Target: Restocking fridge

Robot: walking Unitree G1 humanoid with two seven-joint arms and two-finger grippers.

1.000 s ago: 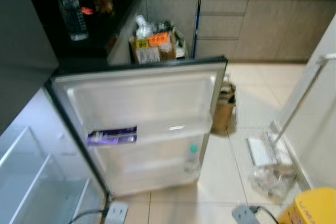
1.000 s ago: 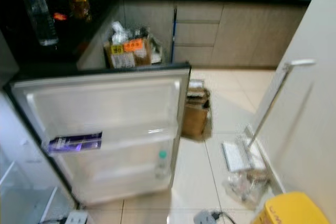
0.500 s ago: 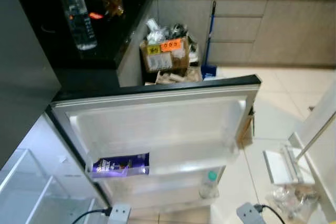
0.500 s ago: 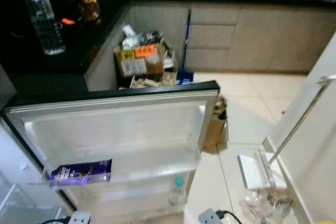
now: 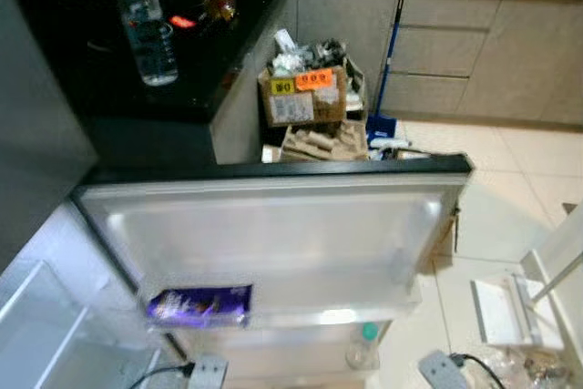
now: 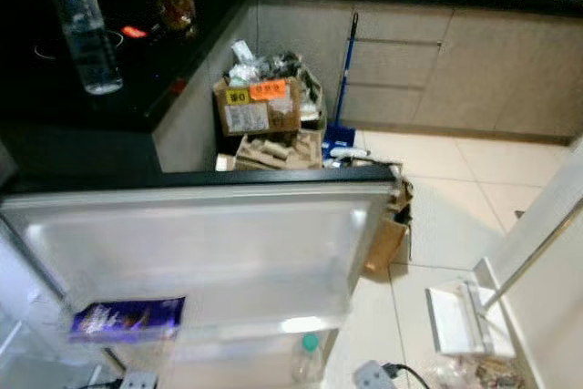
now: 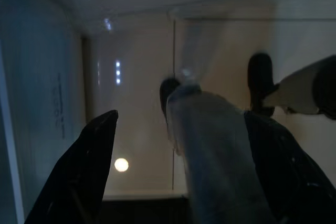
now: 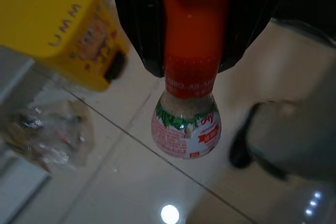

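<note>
The small red-capped shaker bottle with a red-and-green label is clamped by its cap end in the right end effector, hanging over the glossy cream tiled floor, with a yellow plastic bin nearby. The left end effector has its black fingers spread with nothing between them, above a person's trousered leg. It's dark and blurry in there.

The open white fridge door faces the head camera. A flat purple chocolate wrapper packet lies at the left end of the door shelf, and a clear bottle with a green cap stands in the lower door rack toward the right.

Behind the door, a black worktop carries a tall clear water bottle with a white cap near its far left side. A brown cardboard box stuffed with rubbish sits on the floor beside it, with a blue-handled broom leaning on the grey-brown cabinets.
</note>
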